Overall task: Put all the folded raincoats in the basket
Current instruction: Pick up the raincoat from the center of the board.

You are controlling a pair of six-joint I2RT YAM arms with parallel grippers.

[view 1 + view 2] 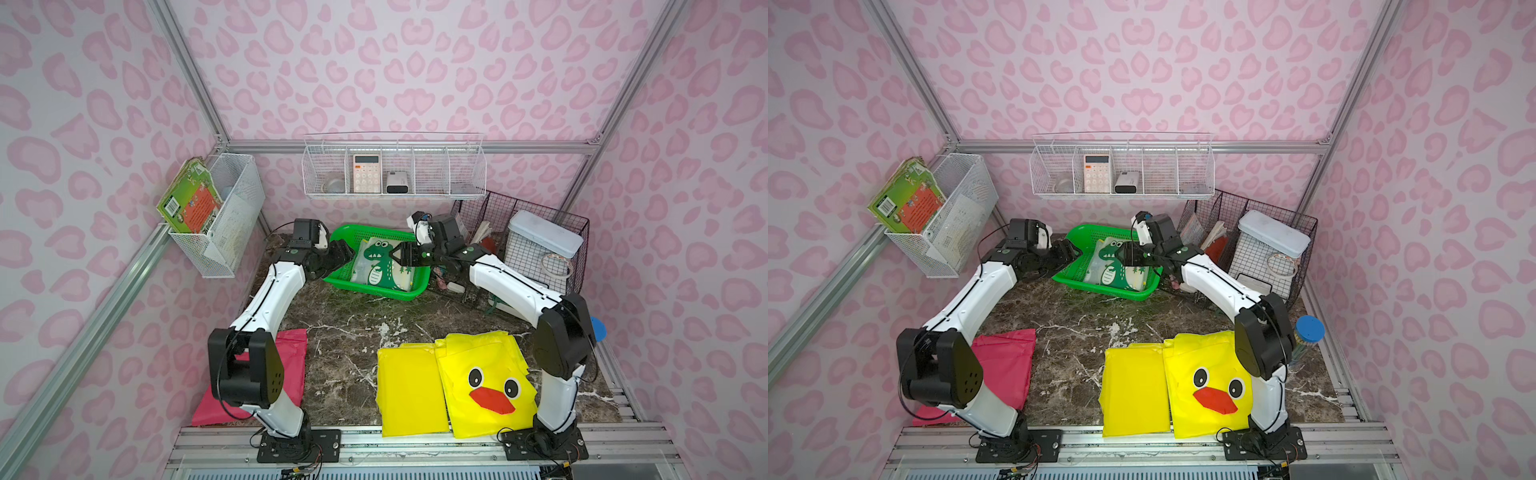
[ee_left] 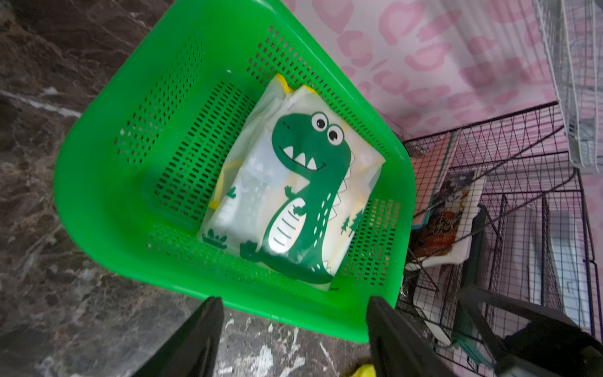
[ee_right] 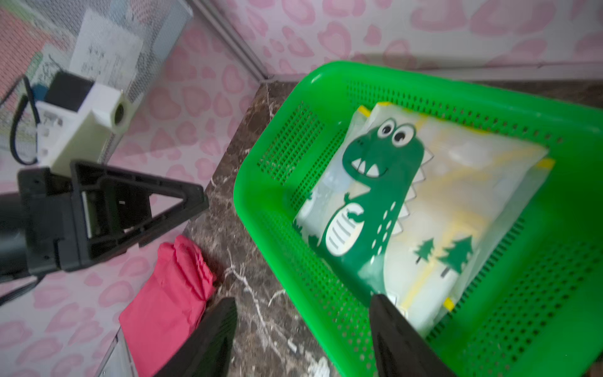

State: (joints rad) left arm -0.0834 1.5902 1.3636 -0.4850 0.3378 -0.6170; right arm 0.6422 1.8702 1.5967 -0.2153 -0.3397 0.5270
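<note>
Raincoat (image 2: 293, 196) lies flat in basket (image 2: 98, 202); left hand (image 2: 293, 302) and right hand (image 3: 301, 300) both spread wide, holding nothing

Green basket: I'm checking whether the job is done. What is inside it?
The folded dinosaur-print raincoat lies on the basket's perforated bottom; nothing else is visible inside. Whatever might be under the raincoat is covered.

- Left arm (image 1: 266, 299), right arm (image 1: 515, 286): glossy white link shells, black joint housings.
- Thin black cable (image 1: 259, 297) along each white shell.
- Left shoulder cover (image 1: 270, 365): black, rounded, with a cluster of small holes.
- Base plates (image 1: 299, 446): flat, black, silver screws, thin coloured wires.
- Green round mark (image 1: 294, 251) near each wrist.
- Left gripper (image 2: 295, 300): matte black tapering fingers (image 2: 202, 336).
</note>
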